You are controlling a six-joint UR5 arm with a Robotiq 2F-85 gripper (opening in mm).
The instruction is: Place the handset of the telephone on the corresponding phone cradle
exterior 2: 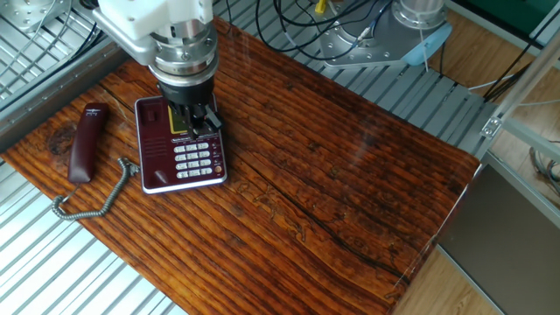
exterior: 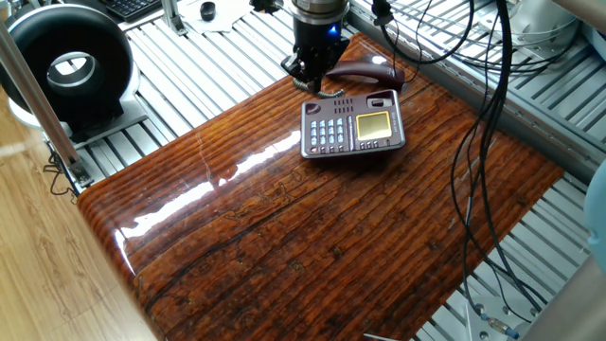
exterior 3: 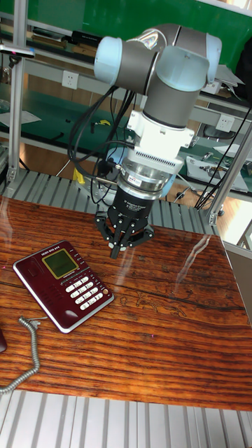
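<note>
Maroon and glossy, your handset lies flat on the wooden table, off the cradle, just beside the telephone, its grey cord trailing to the table's edge. Your gripper hangs above the table on the phone's other side, apart from the handset, fingers nearly together, holding nothing.
</note>
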